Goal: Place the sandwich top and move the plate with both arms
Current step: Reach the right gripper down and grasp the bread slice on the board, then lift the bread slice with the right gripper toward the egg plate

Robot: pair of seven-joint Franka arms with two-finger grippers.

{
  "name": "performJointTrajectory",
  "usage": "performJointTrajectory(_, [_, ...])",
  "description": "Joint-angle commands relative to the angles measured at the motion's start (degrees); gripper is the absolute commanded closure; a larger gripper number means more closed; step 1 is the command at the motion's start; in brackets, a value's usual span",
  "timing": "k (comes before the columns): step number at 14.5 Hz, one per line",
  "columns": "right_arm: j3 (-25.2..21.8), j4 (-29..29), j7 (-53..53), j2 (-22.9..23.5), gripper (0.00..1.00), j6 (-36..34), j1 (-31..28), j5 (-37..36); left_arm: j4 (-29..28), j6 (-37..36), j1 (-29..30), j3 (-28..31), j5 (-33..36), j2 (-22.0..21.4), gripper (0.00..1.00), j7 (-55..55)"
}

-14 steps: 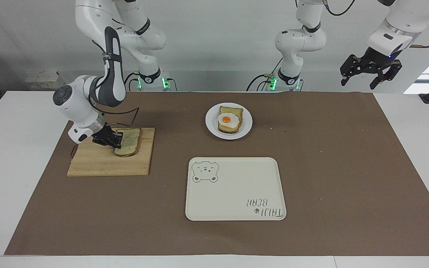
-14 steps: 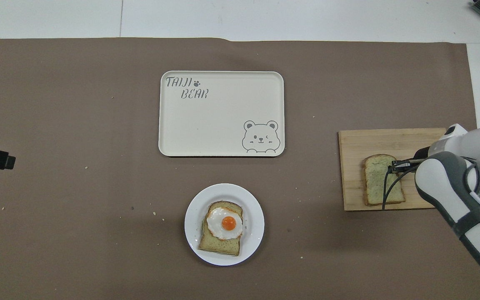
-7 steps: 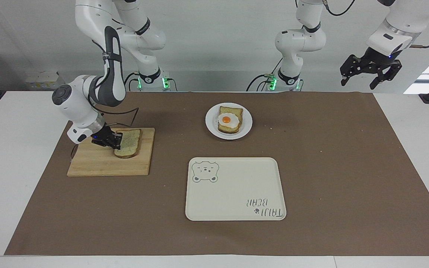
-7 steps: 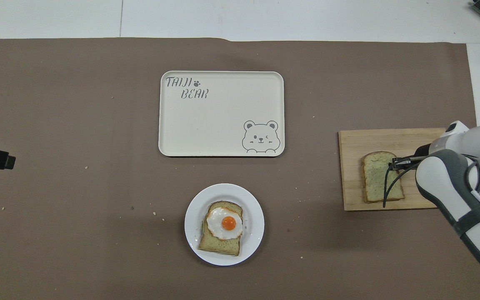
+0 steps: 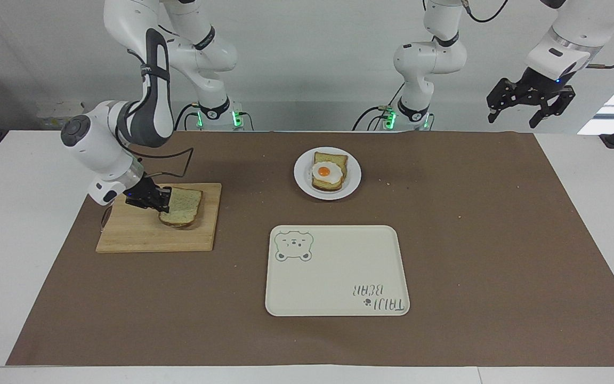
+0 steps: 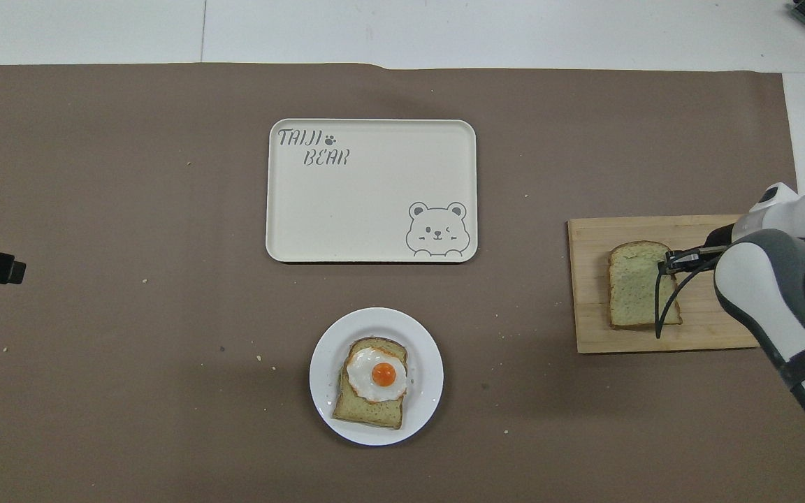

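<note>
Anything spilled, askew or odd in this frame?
Only small things: pale crumbs dot the brown mat around the plate. The sandwich top hangs tilted in the right gripper over the cutting board, expected mid-lift.

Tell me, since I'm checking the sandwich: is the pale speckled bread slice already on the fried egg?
No, the pale speckled bread slice is over the wooden cutting board, gripped by the right gripper.

Robot lab, two arms (image 5: 142, 106), papered table (image 5: 499, 240)
</note>
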Motion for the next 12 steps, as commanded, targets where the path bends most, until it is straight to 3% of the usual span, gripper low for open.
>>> performJointTrajectory(1, [0.8, 4.1, -1.3, -0.1, 1.00, -7.4, -0.4, 1.3, -0.8, 0.6, 0.7, -0.4, -0.3, -0.8, 0.00, -0.4])
performJointTrajectory(4, [1.1, 5.6, -1.4, -0.5, 1.00, -11.9, -0.1, 1.6, -0.8, 0.6, 0.7, -0.4, -0.3, -0.8, 0.00, -0.4])
performJointTrajectory(8, [5.6, 4.5, -0.3, -1.1, 1.00, -12.5, -0.1, 1.6, -0.8, 0.6, 0.7, -0.4, -0.3, -0.8, 0.00, -0.4])
performJointTrajectory(12, [6.0, 2.6, 2.5, -2.3, 1.00, -12.5, 3.7, 1.6, -0.8, 0.6, 0.7, -0.4, -0.3, -0.8, 0.00, -0.4])
